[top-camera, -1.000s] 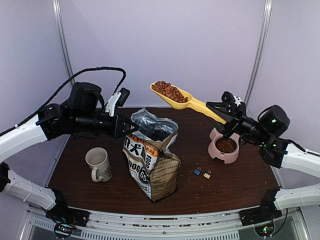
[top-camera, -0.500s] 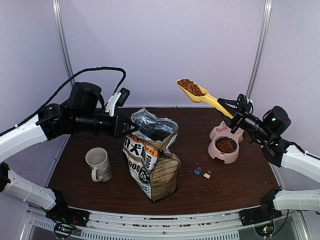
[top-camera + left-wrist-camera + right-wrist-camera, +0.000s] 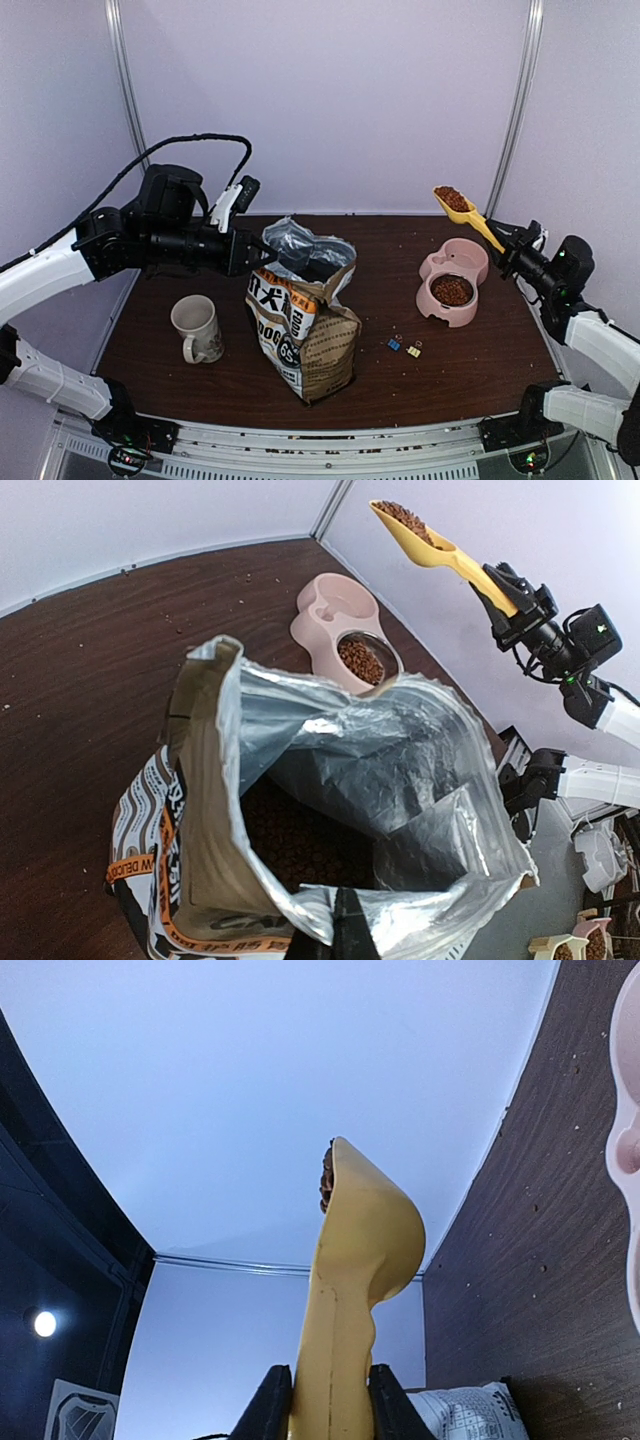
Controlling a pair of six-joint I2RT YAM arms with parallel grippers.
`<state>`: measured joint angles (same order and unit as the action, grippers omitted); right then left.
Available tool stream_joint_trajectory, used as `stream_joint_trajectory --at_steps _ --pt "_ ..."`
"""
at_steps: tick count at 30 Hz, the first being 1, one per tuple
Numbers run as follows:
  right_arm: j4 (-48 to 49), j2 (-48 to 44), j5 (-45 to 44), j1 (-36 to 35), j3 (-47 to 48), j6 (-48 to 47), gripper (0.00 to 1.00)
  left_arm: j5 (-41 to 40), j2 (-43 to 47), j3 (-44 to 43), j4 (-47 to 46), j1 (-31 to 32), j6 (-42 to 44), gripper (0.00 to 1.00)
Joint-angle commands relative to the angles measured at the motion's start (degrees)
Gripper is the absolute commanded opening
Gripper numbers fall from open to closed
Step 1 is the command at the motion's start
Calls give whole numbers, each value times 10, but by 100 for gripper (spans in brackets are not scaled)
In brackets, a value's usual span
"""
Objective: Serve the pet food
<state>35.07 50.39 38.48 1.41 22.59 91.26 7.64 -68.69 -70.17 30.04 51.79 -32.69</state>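
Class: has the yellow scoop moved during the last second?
Yes. In the top view the yellow scoop has swung right, from near the bag to the pink bowl's side.

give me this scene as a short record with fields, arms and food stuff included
left gripper: shut on the rim of the open bag
right gripper: shut on the handle of the yellow scoop
scoop: raised at far right, tilted up, loaded with kibble
bowl: pink, two compartments; near one holds kibble, far one looks empty
bag: upright mid table, kibble inside
other: white mug left of bag; small clips between bag and bowl
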Motion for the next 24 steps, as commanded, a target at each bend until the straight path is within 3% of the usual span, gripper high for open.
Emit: stream_joint_trajectory --at_steps 1,9,24 --pt "-1 -11 41 51 -12 -38 6 -1 27 -15 -89 -10 9 0" --pt "-65 13 62 123 -25 -106 6 4 27 -18 -87 -10 11 0" --pt "-194 97 67 188 10 -263 6 8 17 -28 -83 -10 17 0"
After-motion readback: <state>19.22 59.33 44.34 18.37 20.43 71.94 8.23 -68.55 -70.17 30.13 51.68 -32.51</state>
